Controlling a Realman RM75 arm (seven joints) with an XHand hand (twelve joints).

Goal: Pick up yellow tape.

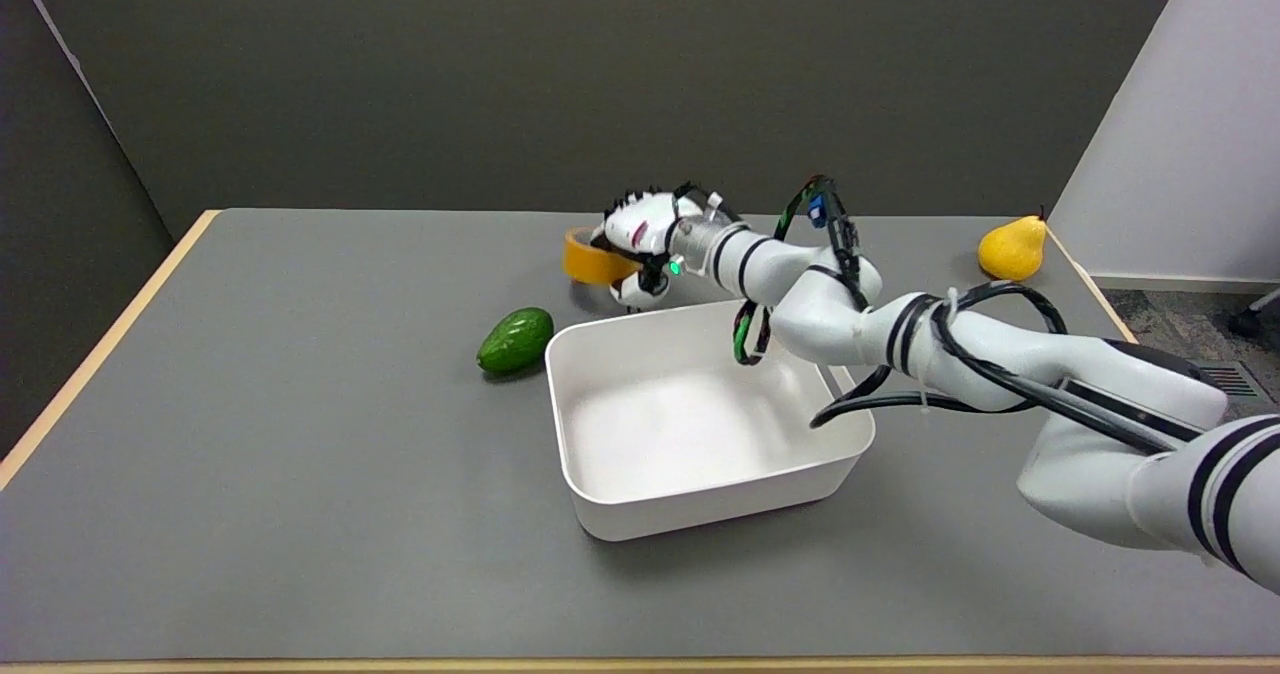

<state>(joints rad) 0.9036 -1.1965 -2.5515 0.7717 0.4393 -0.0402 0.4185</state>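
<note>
Grey tabletop (300, 474) with a pale wooden edge fills most of the frame, set against a dark wall. Above centre, the right hand (640, 239) holds the yellow tape (590, 259), fingers curled over the roll's top edge with part of the hand below it. The roll appears clear of the table, tilted, just beyond the far rim of the white tub (700, 514).

Handling, as judged: the roll is light and stiff, a rigid ring unlikely to deform under grip pressure. Its outer face is probably smooth and may slip; the sound hold is across the ring wall, one contact inside the hole and one outside, which is roughly what the hand shows. No fragility concern.

Orientation: the roll has no true long axis. Its hole axis looks to point up and slightly toward the right of the frame, with the open face partly toward the camera; the exact tilt cannot be fixed, since the hand hides the right portion.

Also present: a green avocado (515, 340) left of the tub, and a yellow pear (1012, 246) at upper right.
</note>
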